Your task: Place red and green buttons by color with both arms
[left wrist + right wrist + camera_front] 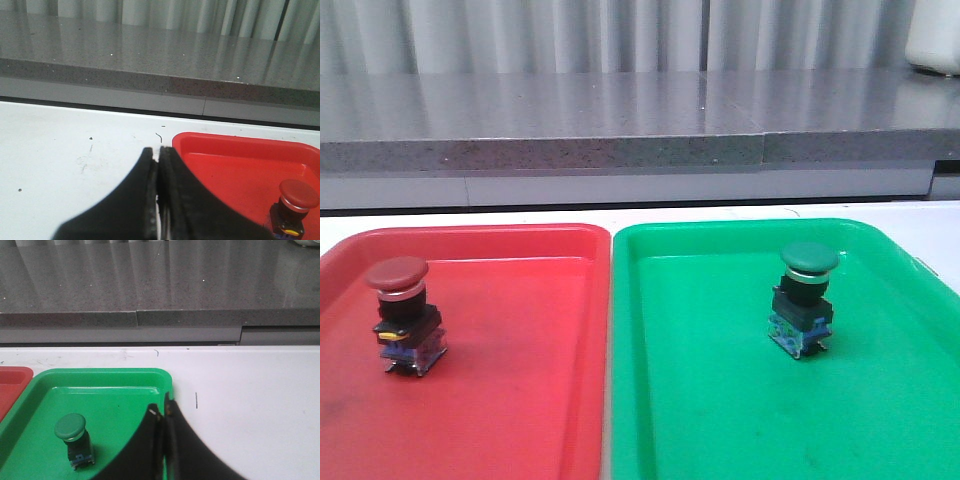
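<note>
The red button [400, 312] stood upright in the red tray [520, 400]; the green button [805, 300] stood upright in the green tray [740, 420]. Both grippers, left [158, 165] and right [164, 422], had their jaws together, empty, clear of the 2 buttons. Sorting appeared complete. Residual risk: a low arm sweep could topple a top-heavy button.

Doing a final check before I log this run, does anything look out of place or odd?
Nothing stands out. The red button stands upright in the red tray, and the green button stands upright in the green tray.
</note>
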